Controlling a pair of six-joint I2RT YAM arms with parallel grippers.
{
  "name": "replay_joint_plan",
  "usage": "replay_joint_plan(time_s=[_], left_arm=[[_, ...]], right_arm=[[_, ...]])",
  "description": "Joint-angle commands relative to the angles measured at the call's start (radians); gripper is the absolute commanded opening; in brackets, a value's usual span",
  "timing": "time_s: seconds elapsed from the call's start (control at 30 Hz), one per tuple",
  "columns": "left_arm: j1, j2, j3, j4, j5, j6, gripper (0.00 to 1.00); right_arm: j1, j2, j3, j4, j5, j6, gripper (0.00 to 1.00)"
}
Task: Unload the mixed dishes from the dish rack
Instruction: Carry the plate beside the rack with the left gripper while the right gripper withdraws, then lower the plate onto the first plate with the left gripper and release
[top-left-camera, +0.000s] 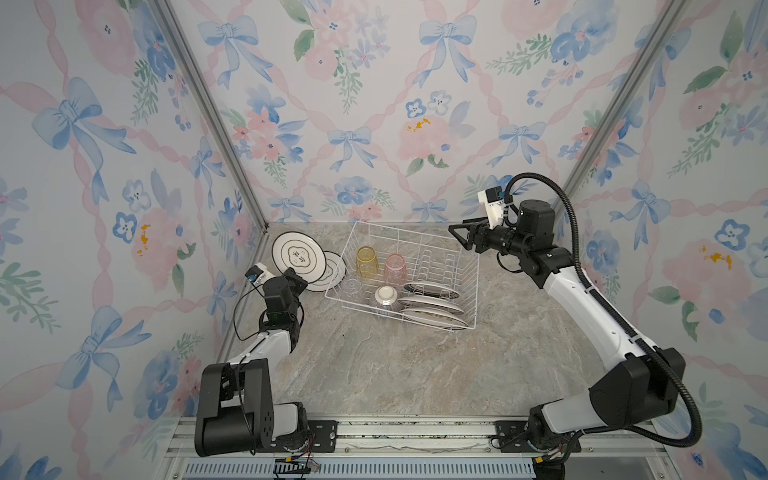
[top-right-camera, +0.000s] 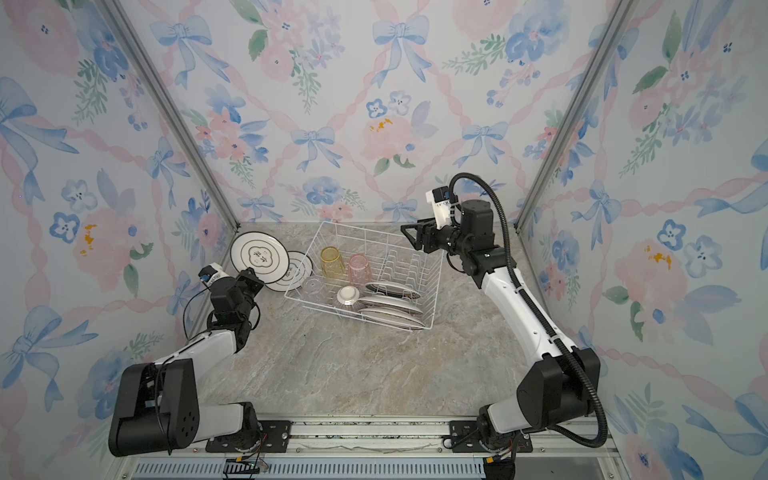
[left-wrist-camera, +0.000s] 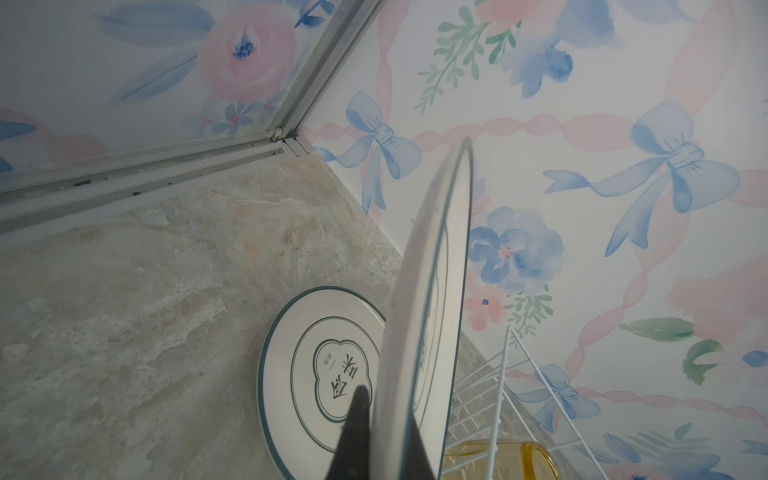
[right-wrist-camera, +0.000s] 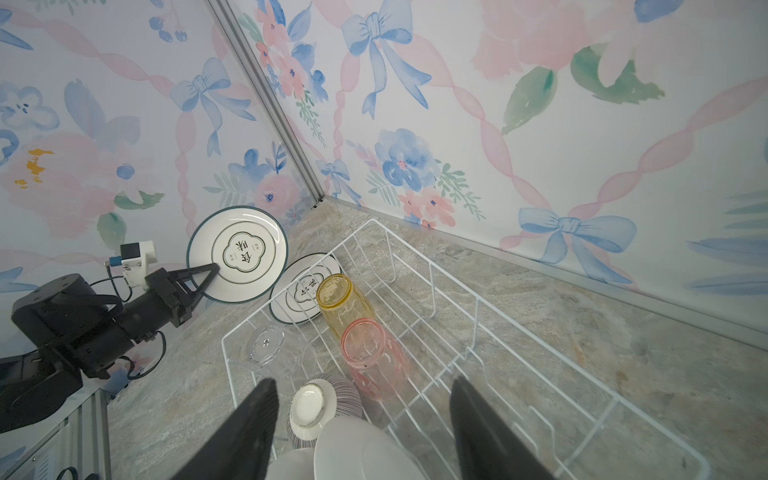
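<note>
Left end effector (top-left-camera: 297, 277) clamps a green-rimmed plate (top-left-camera: 297, 254) beside the dish rack (top-left-camera: 417, 237); right end effector (top-left-camera: 456, 235) hovers with its jaws wide and empty.

The held plate is gripped by its rim, tilted up off the counter (top-left-camera: 395, 365) near the far left corner, and partly covers a second plate (top-left-camera: 335, 269) that lies flat on the counter just beside the rack's left wall. In the rack, a yellow tumbler (top-left-camera: 367, 260) and a pink tumbler (top-left-camera: 395, 268) sit side by side. A clear tumbler (top-left-camera: 352, 286) and an upturned ribbed bowl (top-left-camera: 386, 296) sit nearer. Three plates (top-left-camera: 432, 303) lean in the prong slots on the right. The right end effector hangs above the rack's far right corner, touching nothing.
</note>
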Motion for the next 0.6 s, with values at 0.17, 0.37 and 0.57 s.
replay_joint_plan(time_s=[0.17,0.37,0.57], left_arm=[[0.009,0.178,0.113,0.040,0.105,-0.050,0.00],[0.010,0.254,0.165,0.035,0.132,-0.039,0.00],[0.012,0.317,0.204,-0.012,0.184,-0.032,0.00]], right_arm=[[-0.015,0.005,-0.020,0.031,-0.022,0.016,0.68],[-0.026,-0.006,-0.028,0.028,-0.017,0.018,0.68],[-0.030,-0.008,-0.045,0.044,-0.019,0.030,0.68]])
